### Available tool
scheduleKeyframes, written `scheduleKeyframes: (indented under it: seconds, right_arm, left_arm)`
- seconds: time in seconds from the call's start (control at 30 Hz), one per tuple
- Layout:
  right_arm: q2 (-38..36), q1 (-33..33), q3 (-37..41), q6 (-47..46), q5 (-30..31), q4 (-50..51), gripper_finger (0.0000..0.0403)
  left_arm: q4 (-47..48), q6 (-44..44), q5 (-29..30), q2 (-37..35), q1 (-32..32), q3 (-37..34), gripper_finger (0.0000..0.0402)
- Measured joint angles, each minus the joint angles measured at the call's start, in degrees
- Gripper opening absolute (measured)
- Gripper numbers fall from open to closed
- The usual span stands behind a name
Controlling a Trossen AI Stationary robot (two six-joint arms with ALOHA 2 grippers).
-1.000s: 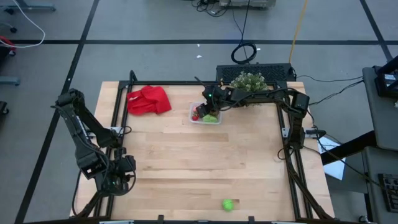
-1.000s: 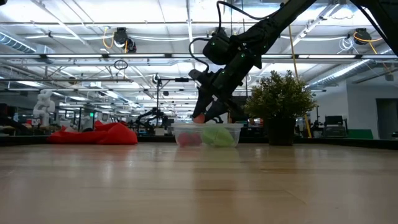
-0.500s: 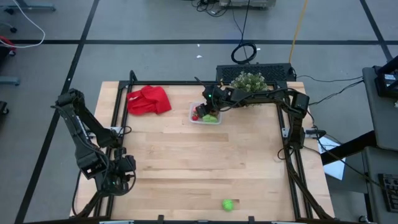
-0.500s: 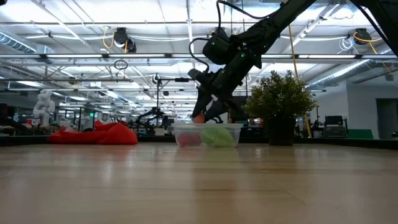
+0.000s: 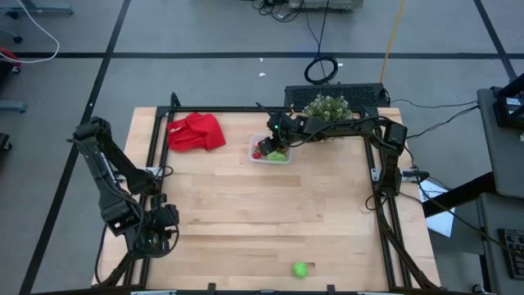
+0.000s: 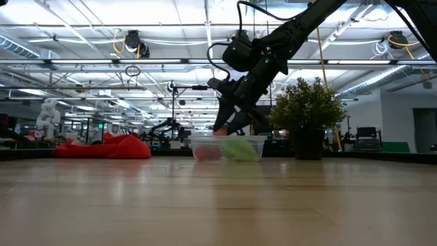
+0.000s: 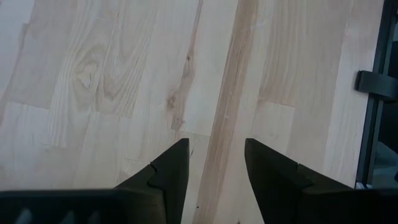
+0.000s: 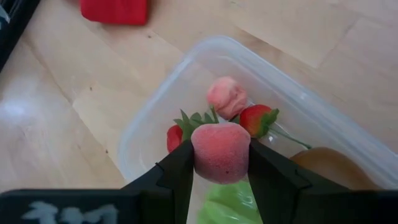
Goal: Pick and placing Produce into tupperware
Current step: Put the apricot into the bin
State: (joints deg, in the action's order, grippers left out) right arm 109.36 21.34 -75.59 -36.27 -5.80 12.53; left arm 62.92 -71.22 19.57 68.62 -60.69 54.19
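Clear plastic tupperware (image 5: 270, 152) stood at the table's far edge, beside the potted plant (image 5: 327, 109). Just above it, the right gripper (image 8: 219, 163) pinched a pink fuzzy fruit (image 8: 220, 152). The left gripper (image 7: 214, 163), parted and empty, waited over bare wood at the table's near-left corner.

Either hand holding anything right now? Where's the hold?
Right hand grips a pink peach-like fruit by its two sides, over the tupperware. Left hand holds nothing, open above bare table.
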Motion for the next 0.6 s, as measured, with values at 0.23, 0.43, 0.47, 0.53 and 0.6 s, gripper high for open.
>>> scheduleKeyframes:
  seconds: [0.23,0.43,0.47,0.53,0.6]
  right_arm:
    - [0.0,0.0,0.0,0.5,0.2,3.1,0.0143]
    - [0.0,0.0,0.0,0.6,1.7,5.5,0.0168]
    - [0.0,0.0,0.0,0.7,1.7,5.5,0.0171]
    - [0.0,0.0,0.0,0.8,1.7,5.5,0.0175]
    - [0.0,0.0,0.0,1.0,1.7,5.5,0.0178]
  left_arm:
    - [0.0,-0.1,0.0,0.0,0.0,0.0,0.0159]
    - [0.0,-0.2,0.0,0.0,0.0,0.0,0.0159]
    - [0.0,-0.2,0.0,0.0,0.0,0.0,0.0159]
    - [0.0,-0.3,0.0,0.0,0.0,0.0,0.0159]
    - [0.0,-0.4,0.0,0.0,0.0,0.0,0.0159]
